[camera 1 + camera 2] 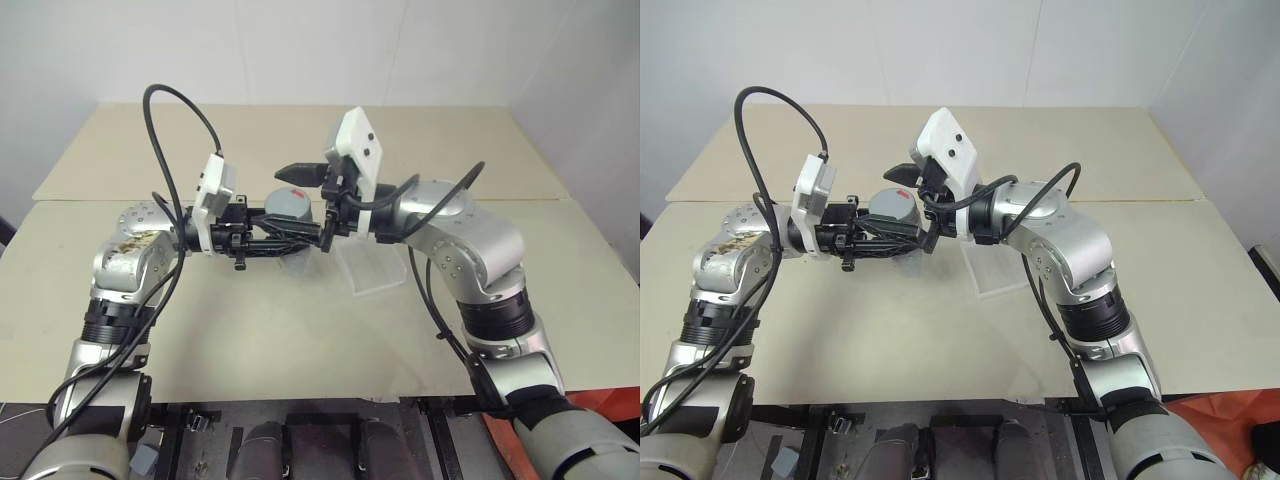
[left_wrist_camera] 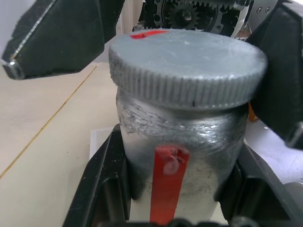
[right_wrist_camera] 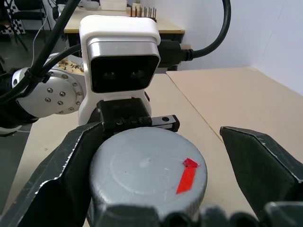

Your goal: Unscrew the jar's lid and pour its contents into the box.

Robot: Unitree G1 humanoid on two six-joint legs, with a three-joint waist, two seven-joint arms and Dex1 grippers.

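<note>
Jar [image 2: 182,142] gripped above the table [image 1: 300,340], lid [image 2: 187,61] on, second gripper spread around it.

Left gripper [image 1: 285,238] is clamped on the jar's body, holding it raised over the table; the left wrist view shows both black fingers [image 2: 102,184] pressed against the glass and a red strip down the jar's side. Right gripper [image 3: 156,189] stands wide apart, one finger on either side of the lid; whether either touches the rim cannot be told. The right wrist view shows the lid's flat top with its red mark. The head views show the box [image 1: 368,270] on the table, just beside and below the jar. Contents cannot be made out.
</note>
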